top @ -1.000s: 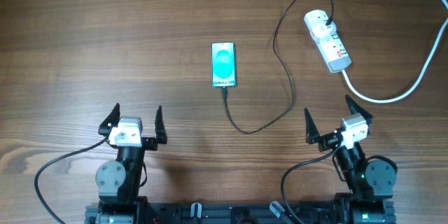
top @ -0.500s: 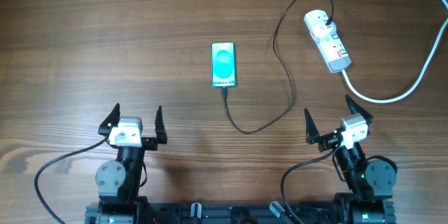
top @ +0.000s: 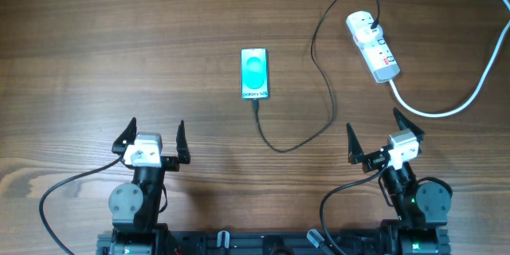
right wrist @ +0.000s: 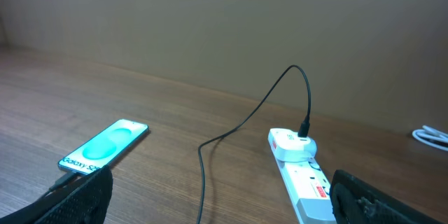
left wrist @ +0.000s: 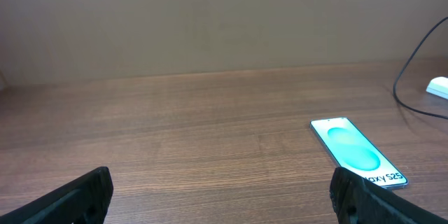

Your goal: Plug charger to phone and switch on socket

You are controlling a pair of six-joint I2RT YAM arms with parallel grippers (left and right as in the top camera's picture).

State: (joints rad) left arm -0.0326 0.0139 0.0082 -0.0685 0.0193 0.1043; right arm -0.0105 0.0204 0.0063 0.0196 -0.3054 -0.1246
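Overhead view has the phone point(top: 255, 73) lying flat mid-table with its screen glowing cyan. The black charger cable point(top: 280, 150) loops from the phone's near end round to a white adapter block point(top: 360, 24) plugged into the far end of the power strip point(top: 372, 46), which sits far right. The plug tip looks like it's sitting at the phone's port, but I can't tell from up here whether it's fully seated. I also can't tell whether the strip's switch is on; the red marks are too small to read.

Left gripper point(top: 155, 125) and right gripper point(top: 373, 122) are both parked at the near edge of the wooden table point(top: 119, 48), jaws spread wide, holding nothing, well apart from everything.

My guess is the switch is the job now, and the right arm is the obvious pick since the strip is on its side. Tips:
- Narrow the jaws and press with one fingertip, straight down on the rocker.
- That strip looks light, so a sideways shove would probably just slide it.
- Come in from the right so you don't snag the cable loop to the left of the arm and strip. Watch the thick white cord point(top: 446, 111) too.
- If the plug needs a push, I'd brace the phone's far end with the left gripper first.
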